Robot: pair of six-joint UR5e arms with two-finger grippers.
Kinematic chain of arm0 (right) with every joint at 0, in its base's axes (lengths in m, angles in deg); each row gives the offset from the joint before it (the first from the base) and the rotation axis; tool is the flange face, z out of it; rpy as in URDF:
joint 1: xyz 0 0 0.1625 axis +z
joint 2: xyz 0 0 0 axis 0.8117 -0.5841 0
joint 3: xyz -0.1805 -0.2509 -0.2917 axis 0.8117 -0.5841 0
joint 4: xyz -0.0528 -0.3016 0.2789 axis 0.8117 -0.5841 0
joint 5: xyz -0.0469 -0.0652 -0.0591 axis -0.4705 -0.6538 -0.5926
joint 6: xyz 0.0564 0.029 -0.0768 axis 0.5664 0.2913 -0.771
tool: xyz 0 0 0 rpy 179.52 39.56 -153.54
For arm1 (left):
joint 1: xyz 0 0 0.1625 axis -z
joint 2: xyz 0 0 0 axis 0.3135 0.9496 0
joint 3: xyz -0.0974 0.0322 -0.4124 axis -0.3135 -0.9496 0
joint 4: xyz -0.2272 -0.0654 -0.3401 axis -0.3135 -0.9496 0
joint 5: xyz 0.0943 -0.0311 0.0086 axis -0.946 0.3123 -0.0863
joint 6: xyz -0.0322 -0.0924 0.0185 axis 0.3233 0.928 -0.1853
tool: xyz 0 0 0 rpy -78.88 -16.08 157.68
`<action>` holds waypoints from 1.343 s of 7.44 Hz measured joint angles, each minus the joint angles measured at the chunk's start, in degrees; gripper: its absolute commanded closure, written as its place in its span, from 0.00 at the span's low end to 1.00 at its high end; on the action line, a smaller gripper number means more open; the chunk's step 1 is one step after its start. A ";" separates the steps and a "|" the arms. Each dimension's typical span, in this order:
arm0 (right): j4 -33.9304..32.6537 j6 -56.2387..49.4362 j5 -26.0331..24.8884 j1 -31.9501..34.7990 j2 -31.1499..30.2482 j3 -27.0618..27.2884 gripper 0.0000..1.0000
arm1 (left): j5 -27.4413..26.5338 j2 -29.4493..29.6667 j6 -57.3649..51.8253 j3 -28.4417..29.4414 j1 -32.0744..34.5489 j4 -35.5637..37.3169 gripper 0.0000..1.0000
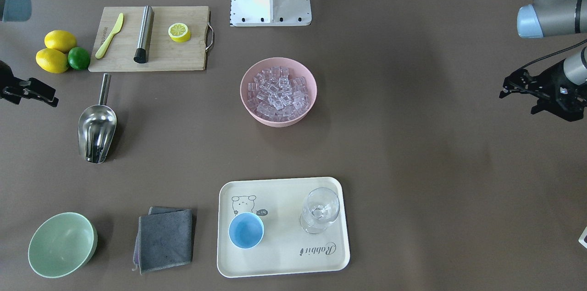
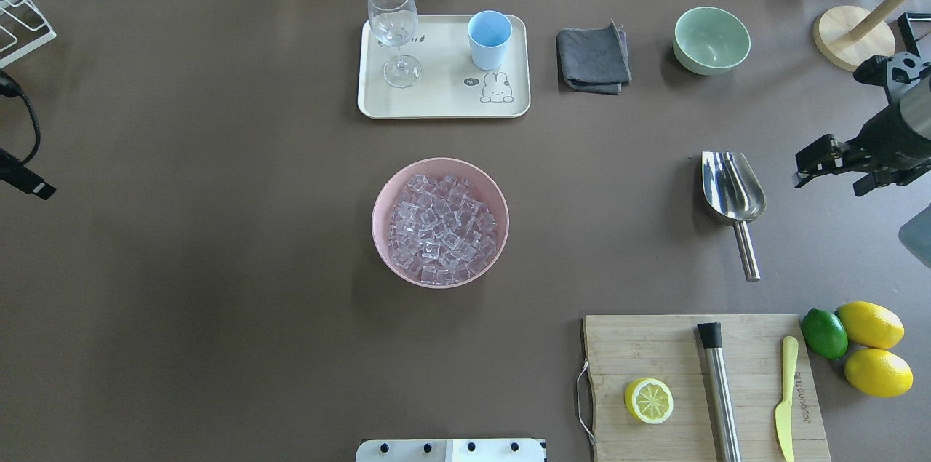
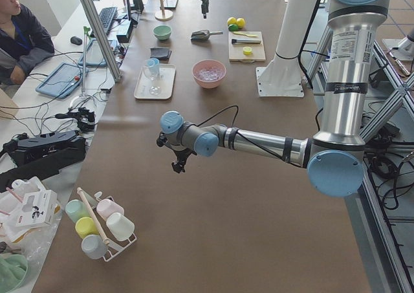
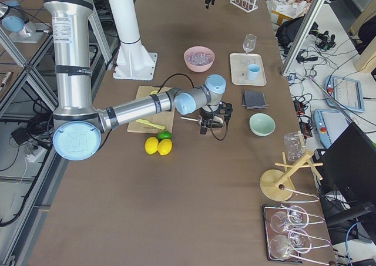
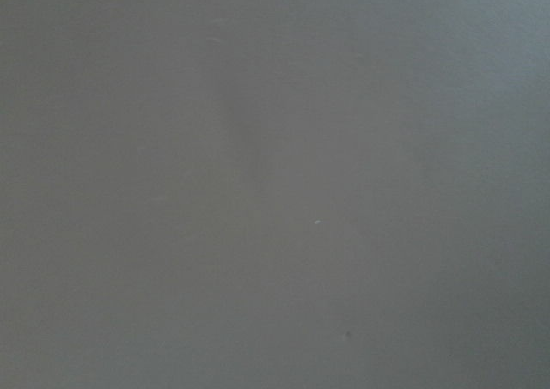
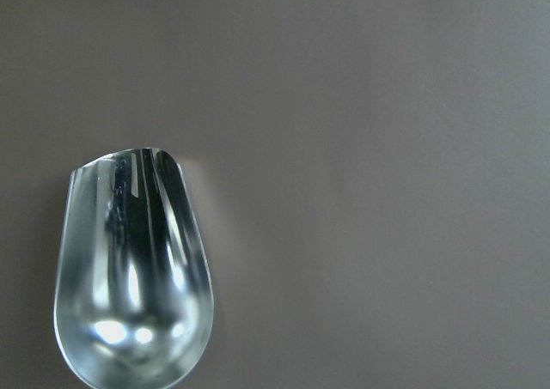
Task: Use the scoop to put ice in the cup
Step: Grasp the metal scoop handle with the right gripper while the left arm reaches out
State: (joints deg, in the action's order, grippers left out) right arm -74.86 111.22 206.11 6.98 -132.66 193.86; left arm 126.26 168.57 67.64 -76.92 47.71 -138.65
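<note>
The steel scoop [image 2: 731, 189] lies on the table at the right, trough toward the far side, handle toward me. It also shows in the front view [image 1: 97, 128] and fills the lower left of the right wrist view [image 6: 133, 286]. My right gripper [image 2: 828, 178] hovers open and empty just right of the scoop, not touching it. The ice [image 2: 438, 229] fills a pink bowl [image 2: 378, 222] at the table's middle. The light-blue cup [image 2: 489, 36] stands upright and empty on a cream tray [image 2: 436, 102] at the far side. My left gripper [image 1: 518, 102] is open and empty at the far left.
A stemmed glass [image 2: 393, 18] stands on the tray beside the cup. A grey cloth [image 2: 593, 58] and a pale green bowl [image 2: 710, 40] lie right of the tray. A cutting board [image 2: 654, 345] with lemon half, steel rod and yellow knife sits near right, lemons and a lime [image 2: 873, 324] beside it.
</note>
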 measured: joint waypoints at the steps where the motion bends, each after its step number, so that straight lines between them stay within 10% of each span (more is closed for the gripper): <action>1: 0.09 2.34 -1.16 -2.89 0.22 1.04 0.00 | -0.71 0.61 0.04 0.77 -3.95 -4.07 0.01; 8: 0.26 10.12 -11.26 -20.31 0.50 2.41 0.01 | -2.16 6.81 0.49 1.61 -19.70 -22.46 0.01; 10: 0.26 9.93 -11.37 -20.43 0.48 2.00 0.62 | -2.13 7.66 2.14 1.24 -20.89 -23.76 0.01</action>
State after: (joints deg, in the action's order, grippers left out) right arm -74.60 121.14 194.74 -13.45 -132.18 195.86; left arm 124.13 176.23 69.78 -75.68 26.82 -162.41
